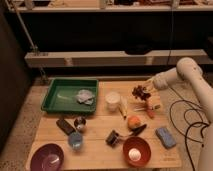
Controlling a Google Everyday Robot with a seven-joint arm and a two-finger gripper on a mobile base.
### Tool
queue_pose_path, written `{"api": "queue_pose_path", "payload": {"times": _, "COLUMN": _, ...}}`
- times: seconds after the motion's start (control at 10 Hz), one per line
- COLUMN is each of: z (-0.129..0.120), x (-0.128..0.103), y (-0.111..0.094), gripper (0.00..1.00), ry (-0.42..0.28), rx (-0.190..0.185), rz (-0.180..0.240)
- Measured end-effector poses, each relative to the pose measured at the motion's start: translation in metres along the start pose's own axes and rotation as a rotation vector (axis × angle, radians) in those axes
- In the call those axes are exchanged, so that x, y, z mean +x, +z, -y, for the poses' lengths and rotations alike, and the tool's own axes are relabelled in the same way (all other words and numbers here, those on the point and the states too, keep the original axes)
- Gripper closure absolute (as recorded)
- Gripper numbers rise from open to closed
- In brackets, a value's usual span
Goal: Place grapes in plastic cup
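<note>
Camera view, gripper (146, 89) pinched shut on grapes (139, 93), plastic cup (76, 140) well apart, lower left

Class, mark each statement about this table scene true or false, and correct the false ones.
1. The gripper is closed on the grapes at the table's right side. True.
2. The grapes are in the plastic cup. False: the cup stands near the front left, far from the grapes.
3. The green tray sits at the rear left. True.
4. The orange fruit lies in the red bowl. False: it rests on the table behind the bowl.
</note>
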Motion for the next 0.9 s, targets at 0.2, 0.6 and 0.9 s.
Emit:
{"api": "queue_pose_path", "payload": {"times": 0.2, "z": 0.013, "x": -0.031, "y": -0.025, "gripper": 1.0, "ry": -0.051, "rx": 0.02, "rz": 0.045}}
{"api": "queue_pose_path", "payload": {"times": 0.6, "z": -0.029, "x": -0.115, "y": -0.034, "gripper": 1.0, "ry": -0.207, "rx": -0.001, "rz": 0.183}}
{"api": "queue_pose_path", "payload": {"times": 0.9, "z": -0.067, "x": -0.189, "y": -0.02, "gripper": 1.0, "ry": -0.325, "rx": -0.053, "rz": 0.319}}
